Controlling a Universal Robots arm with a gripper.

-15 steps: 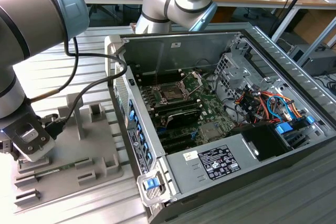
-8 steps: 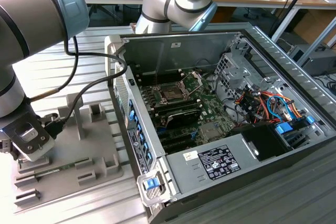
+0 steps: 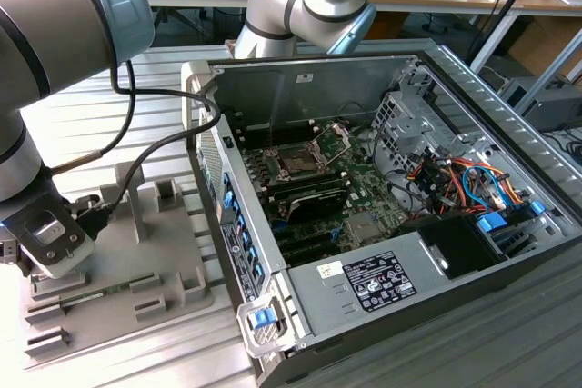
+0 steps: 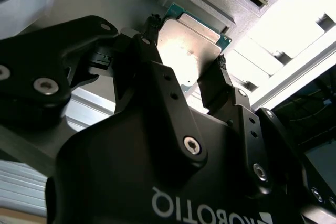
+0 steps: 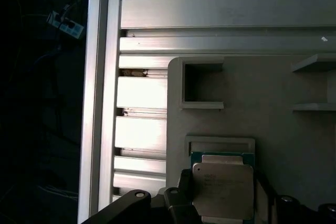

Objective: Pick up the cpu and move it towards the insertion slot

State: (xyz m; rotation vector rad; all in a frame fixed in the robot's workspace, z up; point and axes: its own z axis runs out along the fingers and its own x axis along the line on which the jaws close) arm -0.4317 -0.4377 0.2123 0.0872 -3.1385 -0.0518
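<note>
— Gripper (image 4: 185,51) first: where do we have it?

— We find it low over the grey tray (image 3: 173,261), at the exterior view's far left, and it is clamped on the cpu (image 5: 223,184). In the second wrist view, we see its black fingers (image 4: 157,77) bearing on two opposite edges of the chip, with the silvery lid between them.

— Can we say the chip is off the tray?

— We cannot tell. In the first wrist view it sits right against a raised grey lip (image 5: 220,144) of the tray, its green rim showing round the lid. We cannot judge whether it rests there or hangs.

— What do we see close around the gripper?

— Under the tray we see the ribbed aluminium table (image 5: 142,98). Just past the lip, on the side away from the fingers, the tray has a square recess (image 5: 202,85). A black cable (image 3: 145,165) loops from the arm down to the wrist.

— And towards the exterior view's right?

— We see the open computer case (image 3: 300,315) standing just beside the tray, on its side away from the gripper. The insertion slot (image 3: 300,161) lies on the green board inside, well apart from the gripper. Farther from the gripper again we see a labelled power unit (image 3: 368,283), then a bundle of orange and blue wires (image 3: 464,179).
</note>
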